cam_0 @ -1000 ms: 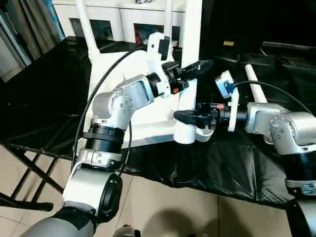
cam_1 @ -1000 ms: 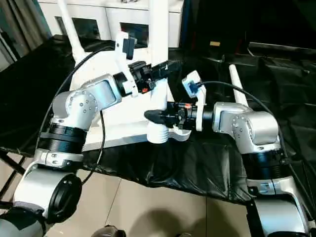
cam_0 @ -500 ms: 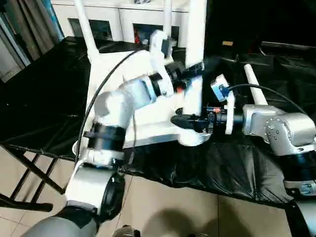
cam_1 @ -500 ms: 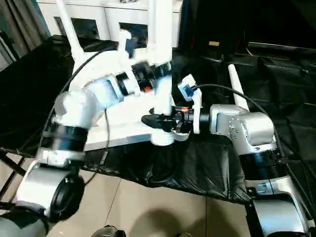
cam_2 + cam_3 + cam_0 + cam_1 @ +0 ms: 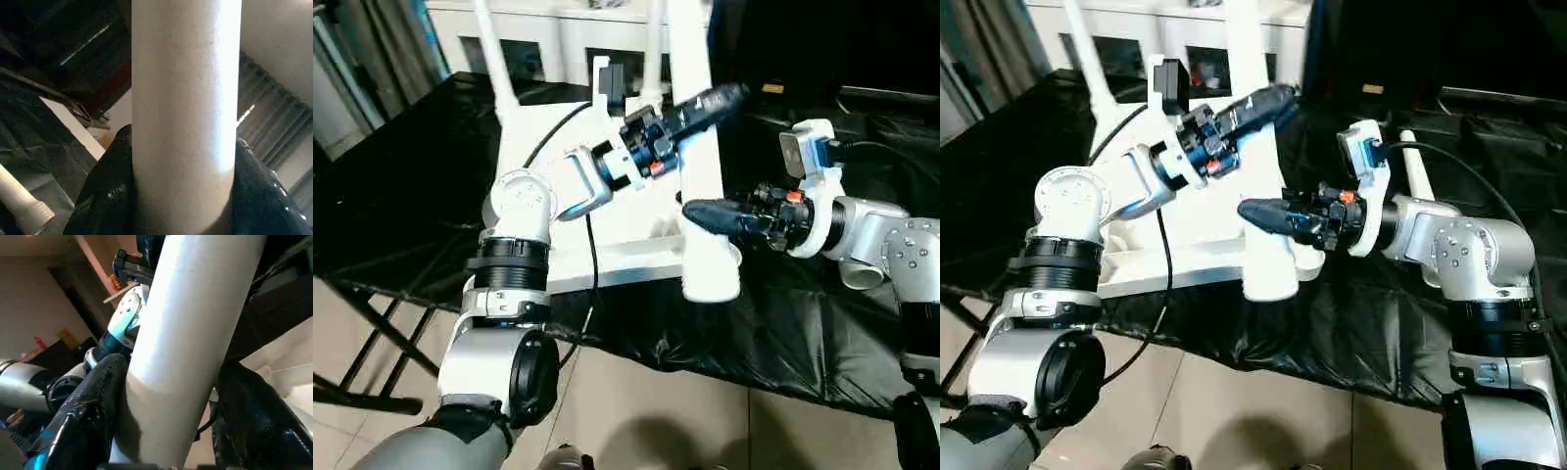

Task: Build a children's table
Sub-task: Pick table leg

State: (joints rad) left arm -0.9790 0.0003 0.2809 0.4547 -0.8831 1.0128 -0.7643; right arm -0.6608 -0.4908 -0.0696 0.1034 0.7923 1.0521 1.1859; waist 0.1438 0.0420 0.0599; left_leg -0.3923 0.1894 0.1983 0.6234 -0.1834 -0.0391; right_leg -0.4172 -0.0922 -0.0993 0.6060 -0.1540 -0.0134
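Note:
The white tabletop (image 5: 607, 235) lies underside up on the black-covered work table (image 5: 401, 196). Two thin white legs (image 5: 494, 59) (image 5: 653, 44) stand upright at its far corners. A thick white leg (image 5: 697, 166) rises steeply at the near right corner, and its lower end (image 5: 710, 284) hangs past the tabletop's front rim. My left gripper (image 5: 720, 98) is shut on this leg high up, its fingers (image 5: 105, 196) on either side of it. My right gripper (image 5: 705, 213) is shut on the same leg lower down, its fingers (image 5: 83, 421) flanking it.
Another white leg (image 5: 1413, 166) lies loose on the black cover behind my right forearm. A white glass-door cabinet (image 5: 558, 39) stands behind the table. The table's front edge (image 5: 754, 377) runs just below the leg's lower end, with tiled floor beyond.
The view has shifted. My left forearm has swung round and now grips the thick leg higher. The leg's ribbed lower end is no longer seen at the corner socket and hangs nearer the front.

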